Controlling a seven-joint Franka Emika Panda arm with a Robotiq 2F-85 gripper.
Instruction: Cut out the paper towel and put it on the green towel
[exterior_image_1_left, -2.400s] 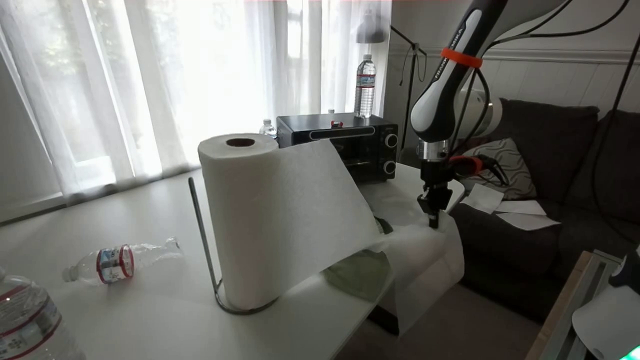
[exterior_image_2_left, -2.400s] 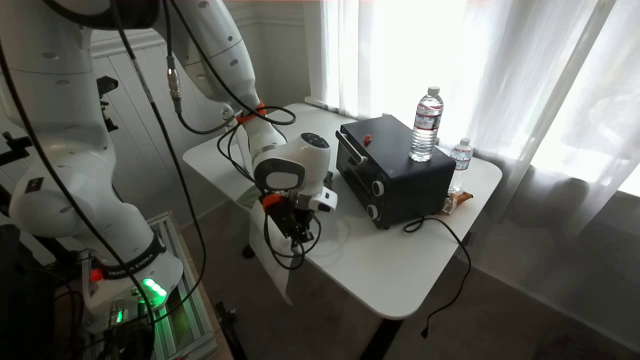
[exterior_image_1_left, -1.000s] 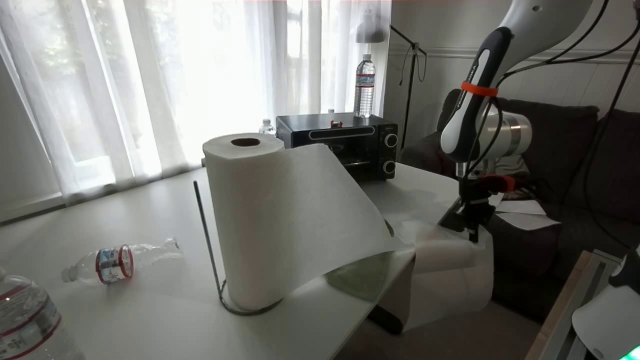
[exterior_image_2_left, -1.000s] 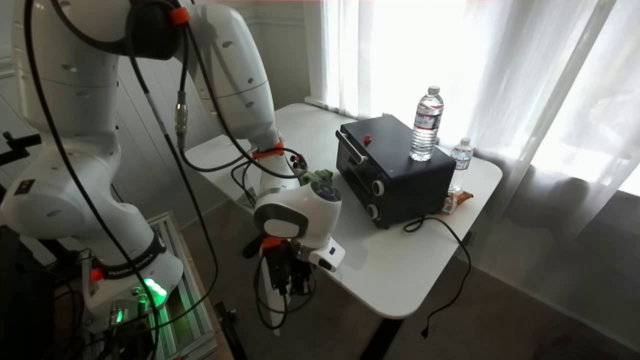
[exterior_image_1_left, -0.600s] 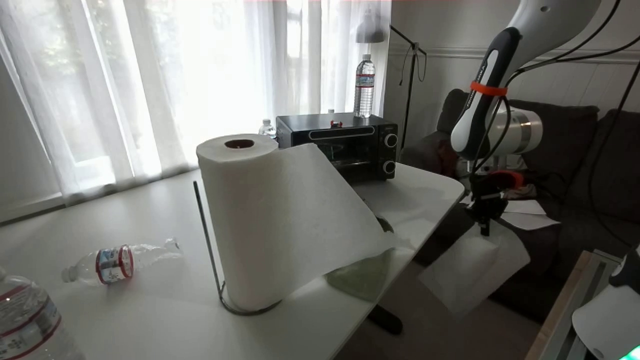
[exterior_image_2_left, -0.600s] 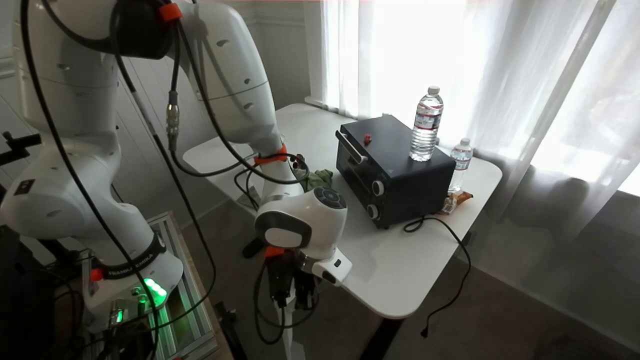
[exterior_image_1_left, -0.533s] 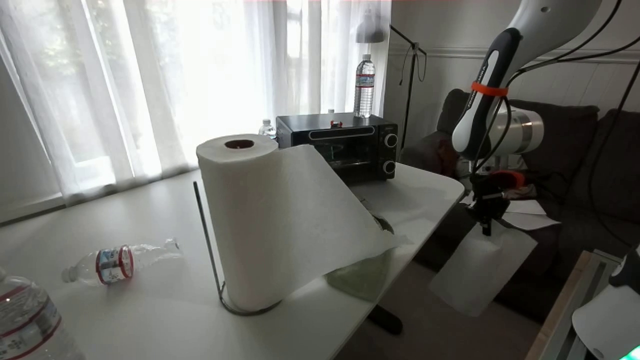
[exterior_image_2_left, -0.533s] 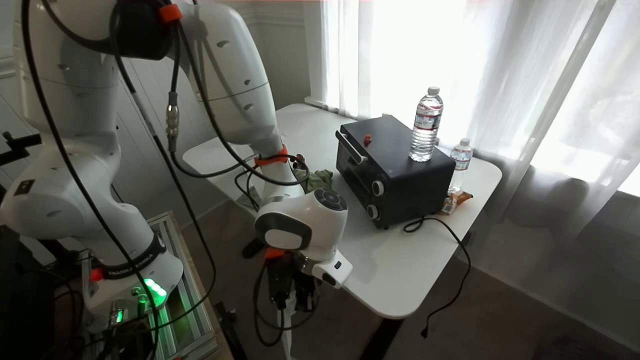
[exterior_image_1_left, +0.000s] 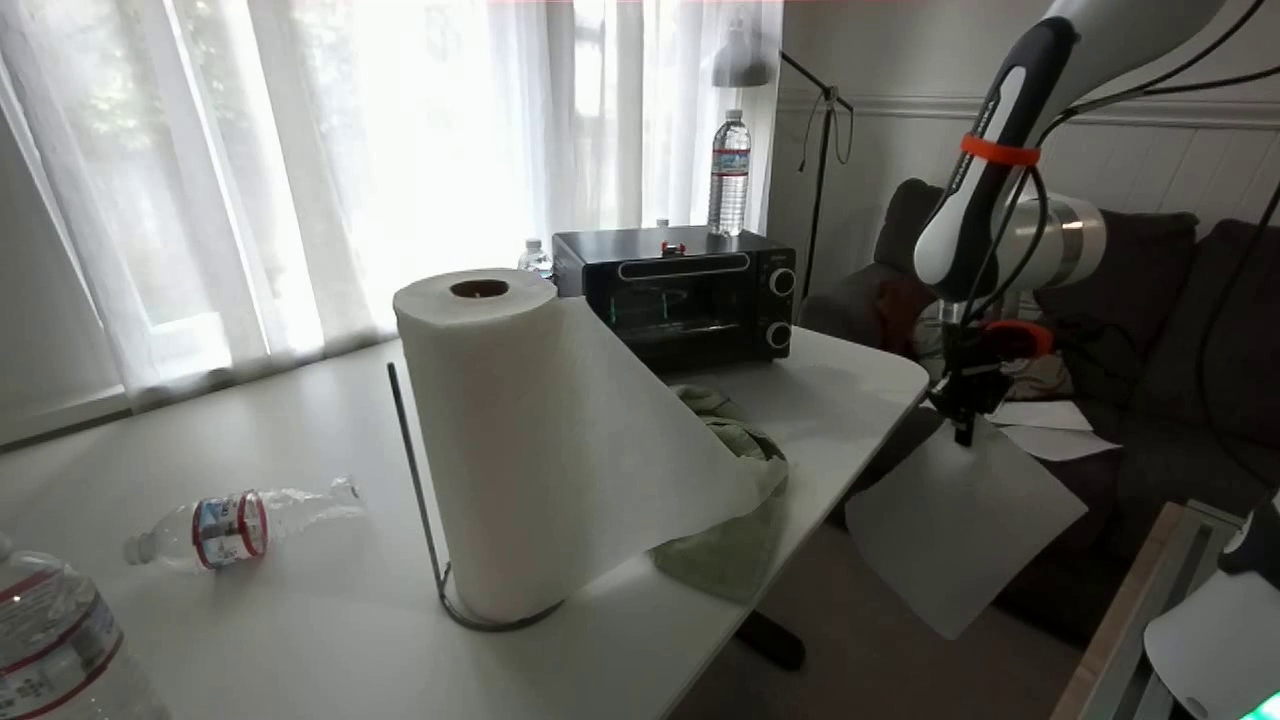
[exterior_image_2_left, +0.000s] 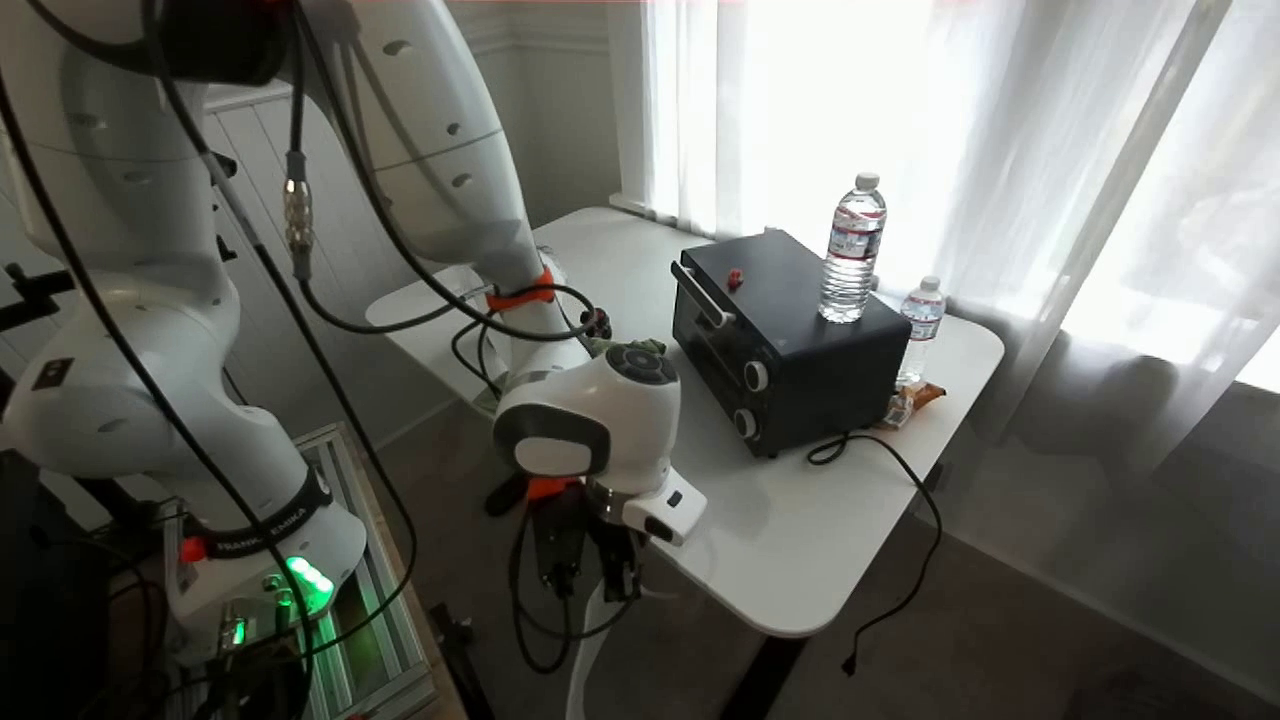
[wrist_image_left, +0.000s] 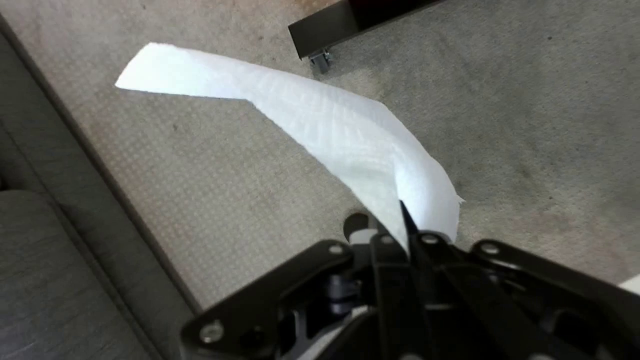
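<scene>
My gripper (exterior_image_1_left: 963, 436) is shut on a torn-off sheet of white paper towel (exterior_image_1_left: 965, 540), beyond the table edge and above the floor. The sheet hangs down from the fingertips; in the wrist view it (wrist_image_left: 320, 110) folds and curves away from the jaws (wrist_image_left: 404, 225). The paper towel roll (exterior_image_1_left: 490, 450) stands upright on a metal holder (exterior_image_1_left: 500, 627). Its loose end (exterior_image_1_left: 690, 470) reaches out over the green towel (exterior_image_1_left: 725, 555), which lies crumpled near the table edge, partly covered. In an exterior view the arm hides most of the green towel (exterior_image_2_left: 640, 347).
A black toaster oven (exterior_image_1_left: 680, 290) stands behind the roll with a water bottle (exterior_image_1_left: 731, 175) on top. A crushed bottle (exterior_image_1_left: 230, 527) lies on the white table (exterior_image_1_left: 300, 640). Another bottle (exterior_image_1_left: 60, 640) stands at the near corner. A dark couch (exterior_image_1_left: 1120, 280) is behind the gripper.
The held sheet has torn away from the roll. My gripper has moved away from the roll, past the table edge, and come down slightly. The roll's loose end has sagged towards the green towel.
</scene>
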